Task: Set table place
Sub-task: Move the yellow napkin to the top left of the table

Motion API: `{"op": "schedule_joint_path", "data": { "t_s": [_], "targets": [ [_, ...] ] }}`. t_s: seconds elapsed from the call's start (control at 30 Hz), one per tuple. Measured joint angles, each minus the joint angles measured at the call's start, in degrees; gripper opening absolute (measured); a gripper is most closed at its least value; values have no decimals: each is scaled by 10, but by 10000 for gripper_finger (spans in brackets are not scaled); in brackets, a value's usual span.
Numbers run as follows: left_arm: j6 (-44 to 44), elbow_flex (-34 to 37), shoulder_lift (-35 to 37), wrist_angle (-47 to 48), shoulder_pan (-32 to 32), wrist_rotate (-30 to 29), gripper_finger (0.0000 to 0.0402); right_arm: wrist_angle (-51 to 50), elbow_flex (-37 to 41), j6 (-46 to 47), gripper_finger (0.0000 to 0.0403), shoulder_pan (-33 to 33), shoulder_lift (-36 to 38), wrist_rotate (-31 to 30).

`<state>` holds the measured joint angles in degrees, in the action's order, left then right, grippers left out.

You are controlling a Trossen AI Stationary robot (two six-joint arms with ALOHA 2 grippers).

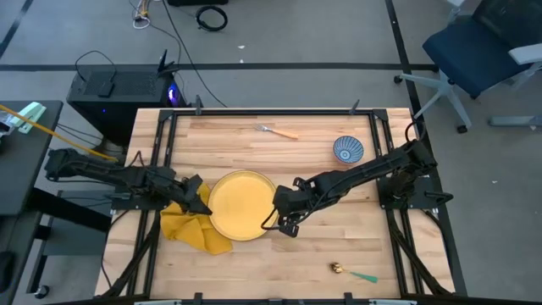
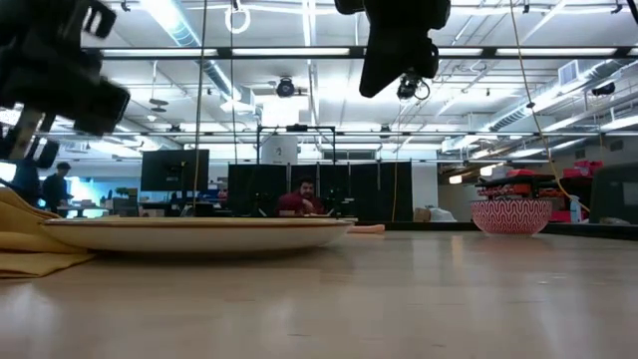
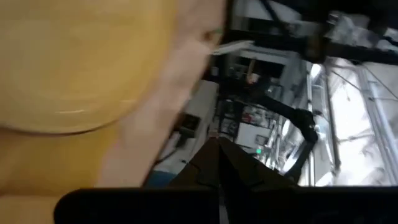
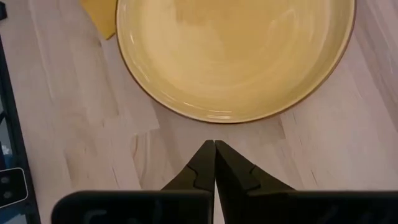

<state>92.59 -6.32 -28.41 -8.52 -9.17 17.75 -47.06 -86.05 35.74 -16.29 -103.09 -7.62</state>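
The round yellow plate (image 1: 241,205) lies flat in the middle of the wooden table (image 1: 279,254). Its left rim overlaps the crumpled yellow napkin (image 1: 193,229). My left gripper (image 1: 203,202) is shut and empty, raised above the plate's left rim and the napkin; it shows raised in the low view (image 2: 60,90). My right gripper (image 1: 286,227) is shut and empty, raised just off the plate's right near rim (image 4: 236,118). The blue-patterned bowl (image 1: 348,150) stands at the far right. The orange-handled fork (image 1: 278,130) lies near the far edge and the green-handled spoon (image 1: 354,273) near the near edge.
Black rails (image 1: 271,111) edge the table. A person (image 2: 304,197) sits in the room beyond the far edge. Bare wood lies between the plate and the bowl and to the plate's near right.
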Motion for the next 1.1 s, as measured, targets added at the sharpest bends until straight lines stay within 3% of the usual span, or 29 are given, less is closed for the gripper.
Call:
{"op": "schedule_joint_path", "data": {
  "t_s": [0.17, 0.37, 0.63, 0.83, 1.1],
  "targets": [
    [-44, -81, -19, 94, -1, -18, 9, -1, 13, -1, 16, 0, 0, -1],
    [-102, -232, -71, 363, -12, -29, 9, -1, 19, -1, 16, 0, 0, -1],
    [-175, -415, -208, 661, -66, -143, 9, -1, 19, -9, 16, 0, 0, -1],
    [-217, -429, -339, 661, -145, -168, 9, -1, 19, -10, 16, -3, 0, -1],
    [-243, -429, -502, 650, -248, -101, 9, -1, 19, -11, 16, -3, 0, -1]
  ]
}}
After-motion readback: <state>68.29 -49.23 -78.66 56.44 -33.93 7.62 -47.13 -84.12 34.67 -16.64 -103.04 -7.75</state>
